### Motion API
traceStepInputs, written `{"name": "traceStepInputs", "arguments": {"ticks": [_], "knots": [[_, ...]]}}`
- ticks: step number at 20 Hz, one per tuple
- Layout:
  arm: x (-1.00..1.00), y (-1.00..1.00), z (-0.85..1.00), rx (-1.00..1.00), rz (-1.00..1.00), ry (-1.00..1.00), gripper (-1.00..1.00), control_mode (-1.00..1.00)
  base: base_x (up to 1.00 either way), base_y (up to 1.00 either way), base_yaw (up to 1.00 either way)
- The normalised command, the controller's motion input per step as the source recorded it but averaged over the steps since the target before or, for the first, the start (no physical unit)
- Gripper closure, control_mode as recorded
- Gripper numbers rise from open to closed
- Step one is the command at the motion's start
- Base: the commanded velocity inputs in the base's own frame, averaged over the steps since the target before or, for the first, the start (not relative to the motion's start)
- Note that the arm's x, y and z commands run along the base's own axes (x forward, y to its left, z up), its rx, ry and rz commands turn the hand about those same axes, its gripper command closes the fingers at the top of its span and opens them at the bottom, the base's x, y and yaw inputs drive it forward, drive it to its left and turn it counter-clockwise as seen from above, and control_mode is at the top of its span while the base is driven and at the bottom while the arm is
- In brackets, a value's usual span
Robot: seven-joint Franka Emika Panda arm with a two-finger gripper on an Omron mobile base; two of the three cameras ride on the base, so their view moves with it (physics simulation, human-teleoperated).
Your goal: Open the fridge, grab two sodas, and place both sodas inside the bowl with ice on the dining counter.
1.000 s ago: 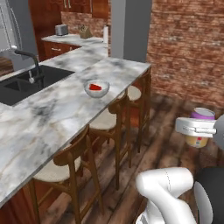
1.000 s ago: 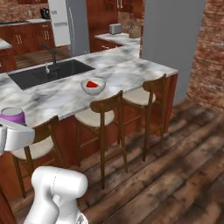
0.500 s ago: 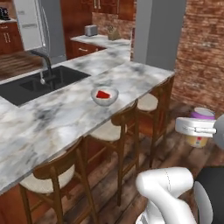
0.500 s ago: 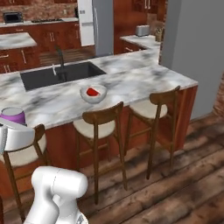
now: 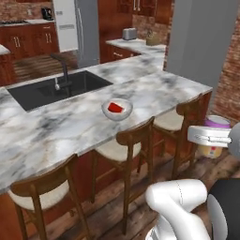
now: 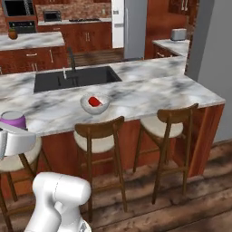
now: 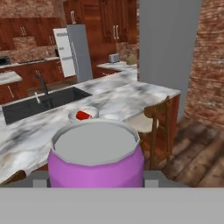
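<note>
My gripper is shut on the purple soda, held upright off the floor beside the stools; its tan base shows below the fingers. In the hand view the purple soda is close up, seen from above its grey lid. The light-grey bowl sits on the dining counter near its front edge, with the red soda lying in it. The bowl and red soda also show from the right. The fridge stands far back with a door swung open.
Three wooden stools line the counter's front. A black sink with a faucet lies behind the bowl. A grey pillar and a brick wall stand to the right. Wood floor lies open below.
The base has driven and turned, so the whole scene shifted: the counter and bowl are nearer and more face-on. The gripper keeps the purple soda in the same hold.
</note>
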Motion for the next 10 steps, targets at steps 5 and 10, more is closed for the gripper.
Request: {"name": "traceStepInputs", "arguments": {"ticks": [5, 10], "knots": [[0.00, 0.00, 0.00, 0.00, 0.00, 0.00, 1.00, 1.00, 0.26, -0.67, 0.38], [0.00, 0.00, 0.00, 0.00, 0.00, 0.00, 1.00, 1.00, 0.26, -0.66, 0.39]]}}
